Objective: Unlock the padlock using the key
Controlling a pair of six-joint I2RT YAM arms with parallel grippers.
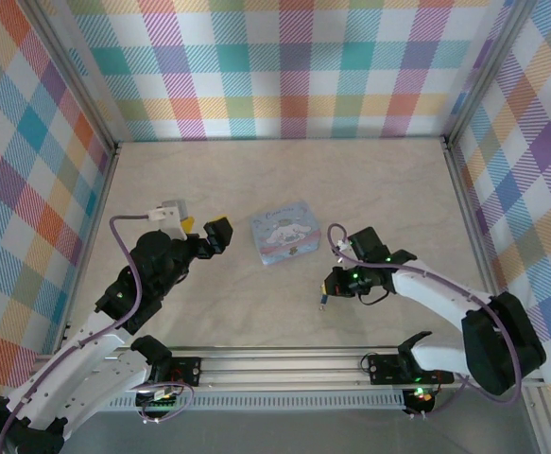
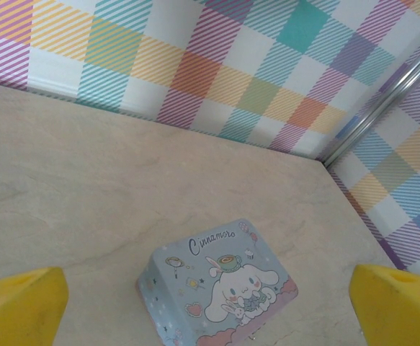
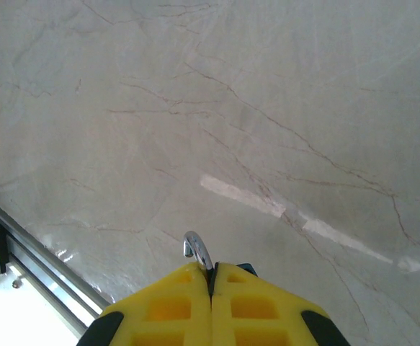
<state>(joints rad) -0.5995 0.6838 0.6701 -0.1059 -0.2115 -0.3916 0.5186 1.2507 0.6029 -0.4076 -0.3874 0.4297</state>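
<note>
1. The right gripper [image 3: 211, 270] was pressed shut on the padlock [image 3: 196, 249]. Its yellow fingers met with no gap, and the thin silvery shackle curved out past their tips.
2. The left gripper [image 1: 205, 230] stood spread wide with nothing between its fingers. It was just left of the pale blue tin [image 1: 286, 232] and faced it.
3. In the top view the padlock [image 1: 323, 300] hung at the right gripper's tip, over the table [image 1: 256, 180]. It sat near and right of the tin, apart from it.
4. The padlock's long axis seemed to run across the fingers. The shackle led, pointing near and slightly left, and a sliver of teal body was tucked back between the pads.
5. Which face carried the keyhole could not be told, because most of the body was hidden in the grip.
6. To do this step well, the right arm should probably hold the lock steady and turn the keyhole end clear of the fingers.
7. The grip looked thin, so the key's push should go along the lock's long axis; a sideways push could twist the lock out.
</note>
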